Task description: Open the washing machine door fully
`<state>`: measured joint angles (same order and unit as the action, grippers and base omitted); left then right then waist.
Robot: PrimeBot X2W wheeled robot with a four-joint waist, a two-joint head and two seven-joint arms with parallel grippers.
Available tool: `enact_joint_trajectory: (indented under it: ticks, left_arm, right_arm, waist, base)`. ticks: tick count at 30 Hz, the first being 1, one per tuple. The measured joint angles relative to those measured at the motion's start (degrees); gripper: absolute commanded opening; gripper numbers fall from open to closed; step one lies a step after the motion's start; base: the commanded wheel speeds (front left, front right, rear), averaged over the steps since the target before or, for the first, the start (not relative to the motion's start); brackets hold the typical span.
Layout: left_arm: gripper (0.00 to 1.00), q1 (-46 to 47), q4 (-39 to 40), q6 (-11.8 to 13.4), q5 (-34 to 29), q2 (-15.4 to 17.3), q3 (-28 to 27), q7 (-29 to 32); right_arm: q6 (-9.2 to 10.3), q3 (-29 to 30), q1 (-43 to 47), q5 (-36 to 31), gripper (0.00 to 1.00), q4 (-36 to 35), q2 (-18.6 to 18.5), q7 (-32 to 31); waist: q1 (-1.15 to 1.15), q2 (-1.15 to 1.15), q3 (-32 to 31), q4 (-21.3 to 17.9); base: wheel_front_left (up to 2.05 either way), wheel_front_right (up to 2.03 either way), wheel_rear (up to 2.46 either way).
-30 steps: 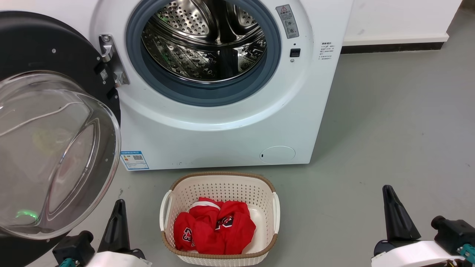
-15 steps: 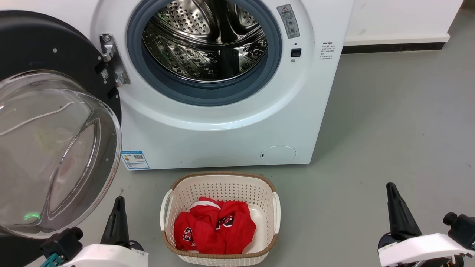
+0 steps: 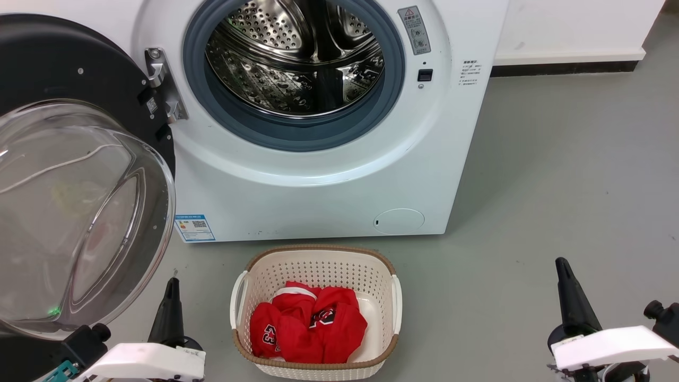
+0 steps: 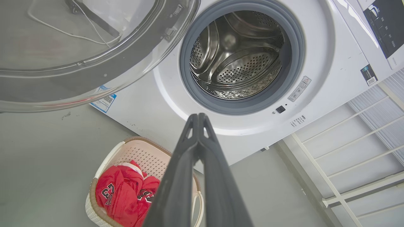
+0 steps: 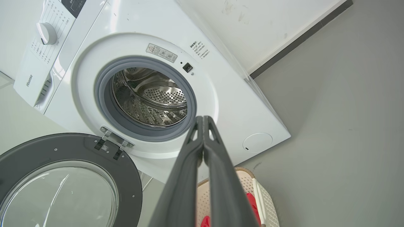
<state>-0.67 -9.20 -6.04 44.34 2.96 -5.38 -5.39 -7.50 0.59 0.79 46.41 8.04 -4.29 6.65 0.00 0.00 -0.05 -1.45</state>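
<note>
The washing machine door [image 3: 63, 63], a black disc with a bulging clear glass bowl [image 3: 69, 212], stands swung out to the left on its hinge [image 3: 162, 85]. The steel drum [image 3: 297, 58] is exposed in the white machine [image 3: 318, 180]. My left gripper [image 3: 171, 284] is shut and empty, low beside the bowl's lower right edge without touching it. My right gripper [image 3: 562, 264] is shut and empty over the floor at the far right. The left wrist view has the left gripper [image 4: 198, 117] below the door [image 4: 79, 78]. The right gripper [image 5: 203, 119] points at the machine's front, with the door [image 5: 38, 148] at lower left.
A cream laundry basket [image 3: 318, 250] holding red clothes [image 3: 307, 329] sits on the grey floor right before the machine, between my arms. A wall with a dark skirting [image 3: 562, 68] runs behind on the right. White railings [image 4: 347, 151] stand beside the machine.
Both wrists have turned, showing more of their white casing, and the right gripper has drifted slightly to the right. The door has kept its place.
</note>
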Motion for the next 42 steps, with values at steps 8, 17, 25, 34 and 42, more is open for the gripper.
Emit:
enact_joint_trajectory:
  ticks: [8,17,25,34,42]
  left_arm:
    - [0.0,0.9,-0.5,0.0,6.1,0.0,-0.1,1.6]
    - [0.0,1.6,-1.3,-0.1,12.5,0.0,-0.3,3.2]
    - [0.0,2.3,-1.8,-0.5,17.6,0.0,-0.4,4.3]
    - [0.0,3.2,-2.3,-0.6,23.0,0.0,-0.5,5.8]
    - [0.0,3.6,-2.8,-0.6,27.4,0.0,-0.6,6.8]
  right_arm:
    - [0.01,0.3,-0.8,6.2,0.0,0.8,-0.1,-1.2]
    - [0.01,0.7,-1.7,12.7,0.0,1.5,-0.2,-2.7]
    - [0.01,1.0,-2.3,17.8,0.0,2.2,-0.3,-3.8]
    - [0.01,1.4,-3.1,23.2,0.0,2.8,-0.3,-5.2]
    - [0.01,1.7,-3.7,27.5,0.0,3.3,-0.3,-6.2]
  waist:
    - [0.0,0.0,0.0,0.1]
    - [0.0,0.0,0.0,0.3]
    - [0.0,0.0,0.1,0.4]
    - [0.0,0.0,0.1,0.6]
    - [0.0,0.0,0.1,0.7]
  base:
    - [0.0,0.0,0.0]
    - [0.0,0.0,0.0]
    - [0.0,0.0,0.0]
    - [0.0,0.0,0.0]
    - [0.0,0.0,0.0]
